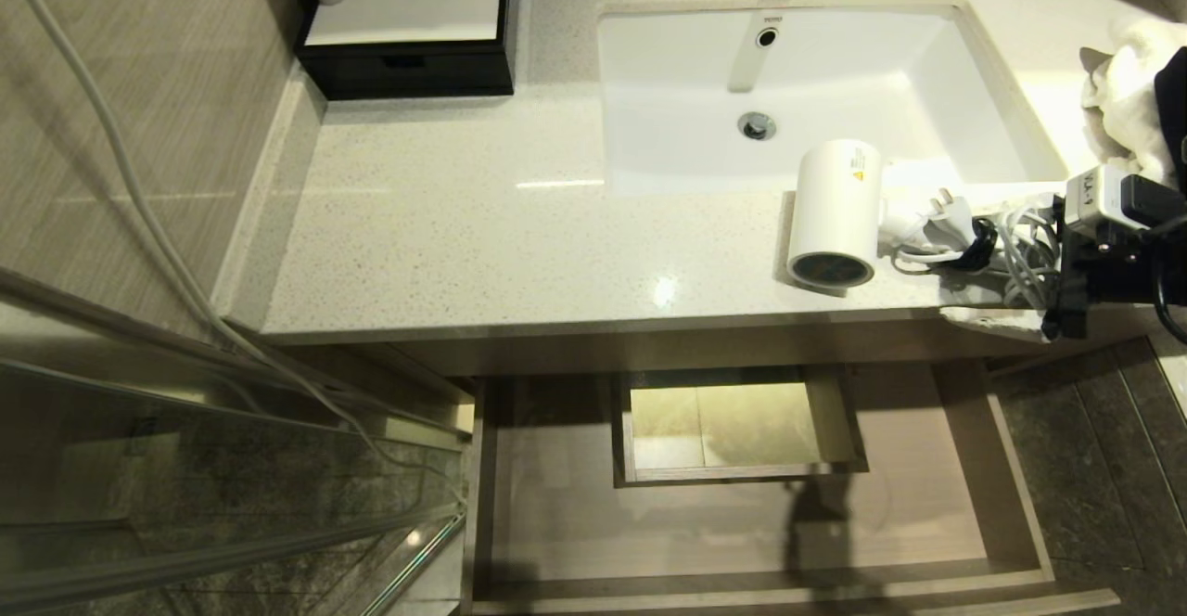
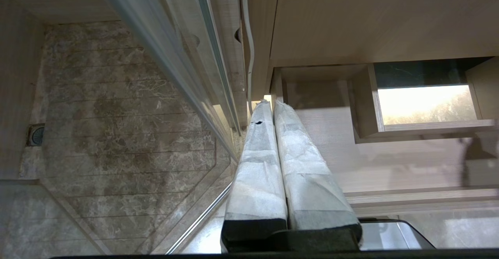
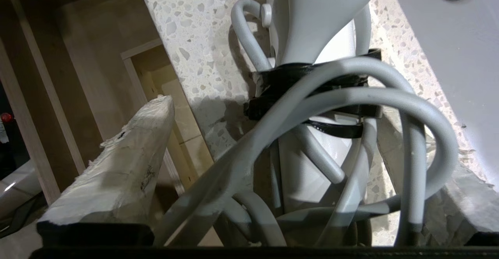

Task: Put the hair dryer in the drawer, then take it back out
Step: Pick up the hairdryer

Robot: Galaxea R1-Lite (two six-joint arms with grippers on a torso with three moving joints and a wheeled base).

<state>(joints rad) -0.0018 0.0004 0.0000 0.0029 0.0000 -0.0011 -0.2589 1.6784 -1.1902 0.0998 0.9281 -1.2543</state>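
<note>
1. We see a speckled pale desk (image 1: 445, 226) with a white sink (image 1: 835, 87) set into it; we place everything else by that sink.
2. The hair dryer (image 1: 835, 212) lies on the desk against the sink's front rim, dark grille end facing the desk's front edge.
3. Its pale cord (image 1: 1011, 250) is bundled on the desk at the sink's front right corner.
4. Our right pincer (image 3: 304, 181) sits at that same corner, its padded fingers (image 3: 121, 173) spread wide around the cord bundle, not closed on it.
5. The drawer (image 1: 1006, 468) stands pulled open below the sink's front, with nothing inside.
6. Our left pincer (image 2: 275, 107) hangs low, left of the drawer, fingers pressed together on nothing.
</note>
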